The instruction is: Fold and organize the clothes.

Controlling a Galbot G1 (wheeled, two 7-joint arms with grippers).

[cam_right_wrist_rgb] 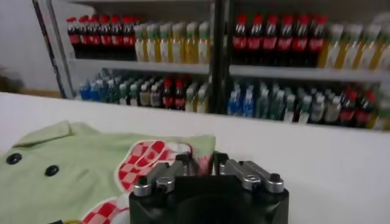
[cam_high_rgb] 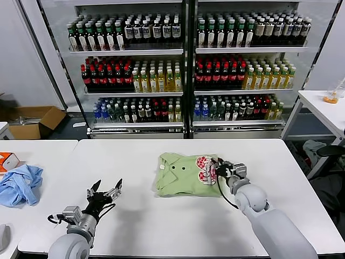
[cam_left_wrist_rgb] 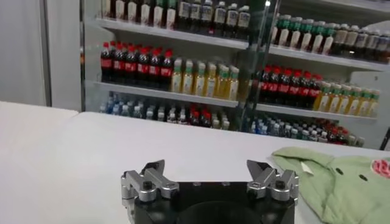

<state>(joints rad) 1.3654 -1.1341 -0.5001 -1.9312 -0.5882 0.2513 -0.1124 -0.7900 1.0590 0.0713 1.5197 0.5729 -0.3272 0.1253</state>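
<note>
The clothes, a light green polo shirt [cam_high_rgb: 186, 174] with a red-and-white checkered print, lie folded in the middle of the white table [cam_high_rgb: 161, 226]. My right gripper [cam_high_rgb: 220, 168] sits at the shirt's right edge, beside the print. In the right wrist view the shirt [cam_right_wrist_rgb: 79, 170] covers the near left of the table, and the right gripper [cam_right_wrist_rgb: 204, 161] holds its fingers a little apart, with the cloth's edge between them. My left gripper [cam_high_rgb: 106, 189] hovers open and empty over bare table at the front left. In the left wrist view the left gripper [cam_left_wrist_rgb: 207, 167] is well apart from the shirt [cam_left_wrist_rgb: 341, 182].
A crumpled light blue garment [cam_high_rgb: 20, 184] and an orange box [cam_high_rgb: 6, 161] lie on the table's far left. Shelves of bottles [cam_high_rgb: 183, 70] stand behind the table. A cardboard box [cam_high_rgb: 35, 121] sits on the floor at the left, and a side table [cam_high_rgb: 323, 105] stands at the right.
</note>
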